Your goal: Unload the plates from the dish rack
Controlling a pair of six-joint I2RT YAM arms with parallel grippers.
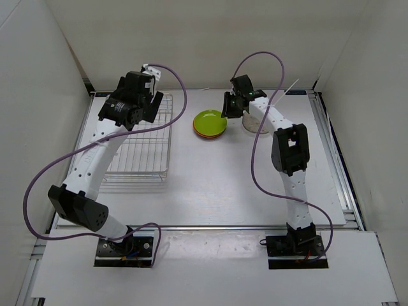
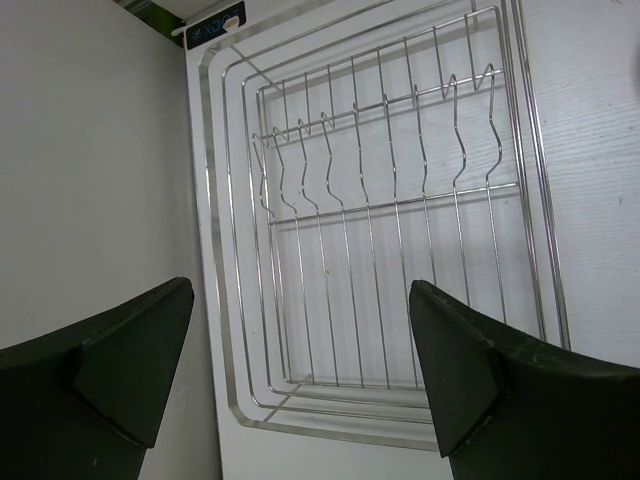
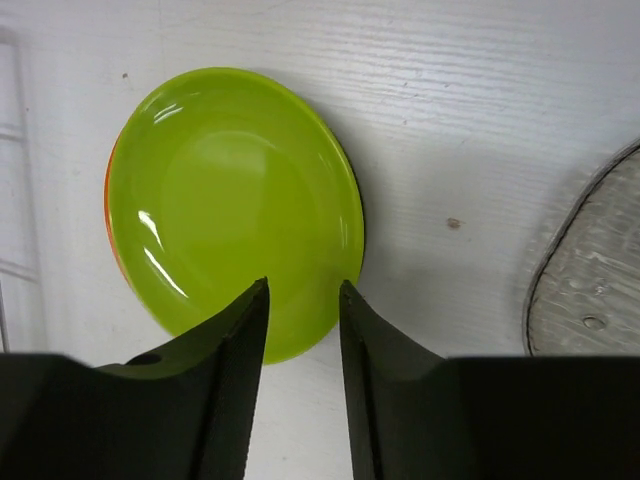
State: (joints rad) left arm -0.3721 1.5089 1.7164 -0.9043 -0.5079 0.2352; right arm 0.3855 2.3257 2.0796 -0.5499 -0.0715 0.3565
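Plates (image 1: 210, 123) sit stacked on the bench (image 1: 223, 188) beside the dish rack (image 1: 137, 154), lime green on top. My right tool (image 3: 303, 285) hangs part-open over its rim, gripping nothing — if I lift crooked, a finger could snag it. Left tool's (image 2: 300, 292) wide open.

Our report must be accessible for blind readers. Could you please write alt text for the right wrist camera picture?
A lime green plate lies on an orange plate, whose edge shows at its left, on a white table. The right gripper, jaws slightly apart, is above the green plate's near rim; a clear plate shows at the right edge.
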